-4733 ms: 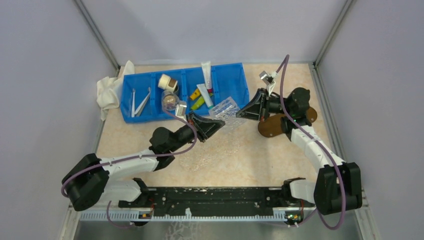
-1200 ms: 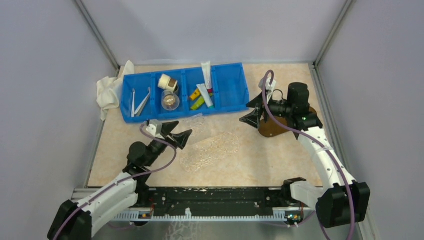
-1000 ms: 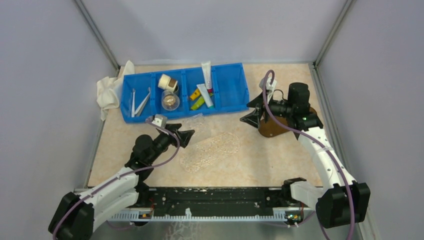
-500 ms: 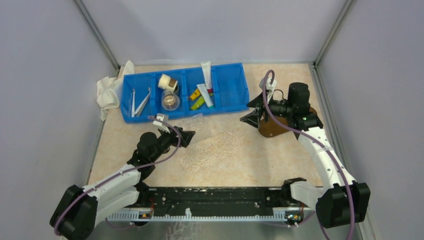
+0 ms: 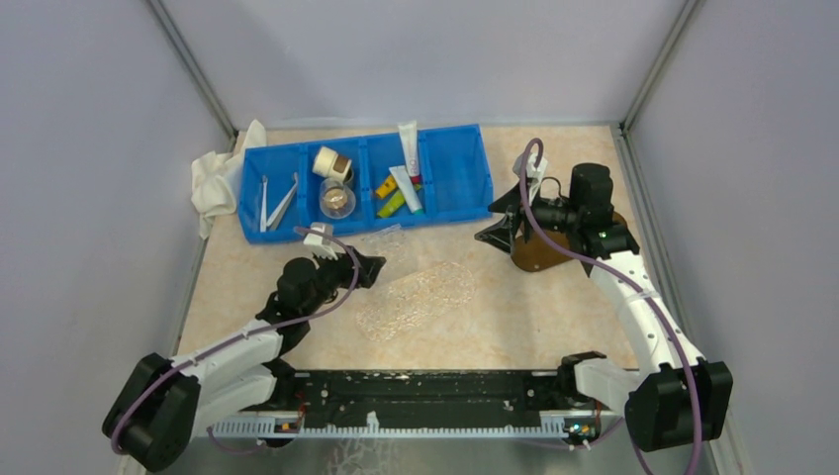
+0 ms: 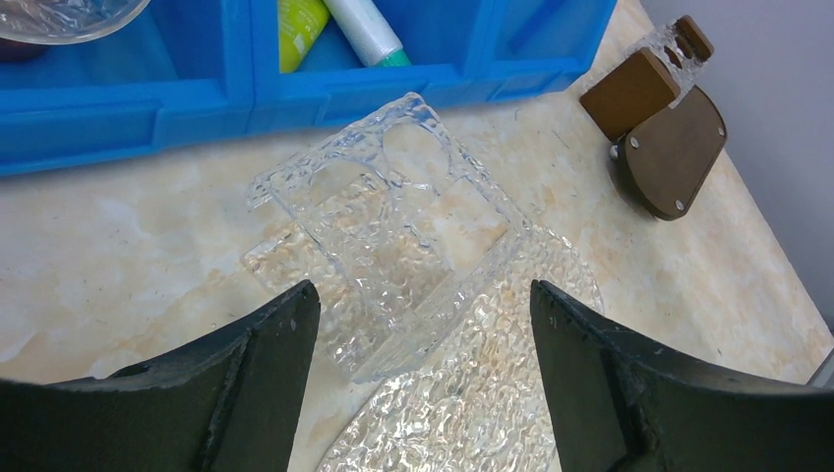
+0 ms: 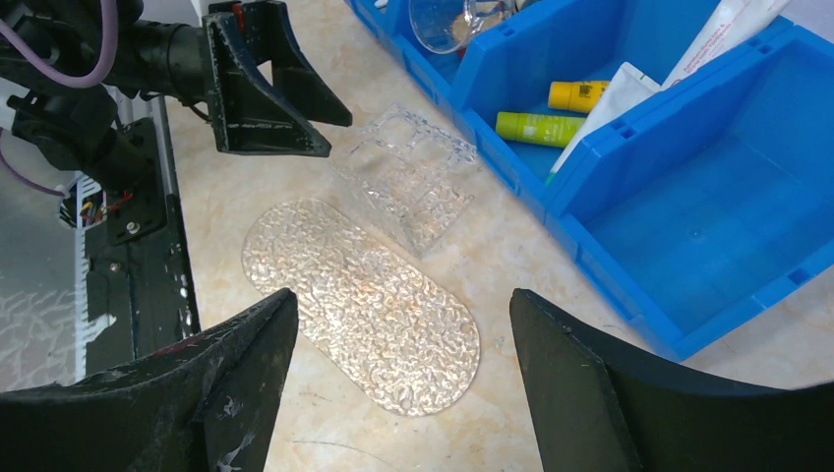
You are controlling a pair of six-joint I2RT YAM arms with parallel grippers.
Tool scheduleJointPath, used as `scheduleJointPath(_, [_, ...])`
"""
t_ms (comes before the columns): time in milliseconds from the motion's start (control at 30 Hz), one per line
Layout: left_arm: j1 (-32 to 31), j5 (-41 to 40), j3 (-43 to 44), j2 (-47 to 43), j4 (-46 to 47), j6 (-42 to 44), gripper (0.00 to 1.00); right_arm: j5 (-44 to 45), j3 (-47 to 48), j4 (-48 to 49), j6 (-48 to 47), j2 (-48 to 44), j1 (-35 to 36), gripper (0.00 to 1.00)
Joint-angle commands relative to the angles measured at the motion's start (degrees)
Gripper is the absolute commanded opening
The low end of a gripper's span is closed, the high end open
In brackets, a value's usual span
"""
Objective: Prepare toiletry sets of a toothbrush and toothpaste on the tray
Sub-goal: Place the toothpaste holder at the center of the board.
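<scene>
moved apart since the earliest frame, both arms, with only a slight creep forward of the left gripper [image 5: 362, 269] over the last second and no shift of the right gripper [image 5: 495, 230]. from above: both sets of jaws spread wide, holding nothing; clear tray [image 5: 416, 297] flat just ahead and right of the left gripper, bare of any set; toothbrushes [image 5: 264, 203] farther ahead and to its left, in the end compartment of the blue bin [image 5: 457, 178], long axes running roughly away from the arms, plainly nearer the left arm; toothpaste [image 5: 406, 188] two compartments along, about as near one gripper as the other. through the left wrist: fingers wide apart, clear textured holder [image 6: 393, 206] straight ahead between them, its near corner touching or overlapping the tray's end, toothpaste ends beyond in the bin, no toothbrush in sight. through the right wrist: fingers wide apart likewise, tray directly below, toothpaste ahead and to the right with the short yellow and green tubes lying crosswise, toothbrushes out of frame. judged from this: a toothbrush pick for the left arm, reaching ahead-left with jaws set across the handle.
</scene>
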Motion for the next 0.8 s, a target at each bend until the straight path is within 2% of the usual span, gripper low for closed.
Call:
scheduleJointPath(0, [0.06,-3.08,2.71,1.55,-0.37,-3.04,0.83,-0.47,0.33,1.76,-0.97,-1.63,-0.38,0.79])
scheduleJointPath(400, [0.06,-12.82,9.89,7.61,-9.30,-7.42,0.79,-0.36,0.42,1.71,-0.96,-1.44,-0.38,0.79])
scheduleJointPath(633, [0.06,-10.47,15.00,13.73,-13.45,-8.97,0.55,-0.37,0.37,1.63,-0.94,-1.58,-0.38,0.79])
scheduleJointPath(767, [0.02,-8.48,15.99,15.52,-14.57,-9.60,0.48,-0.35,0.51,1.67,-0.90,-1.60,-0.40,0.79])
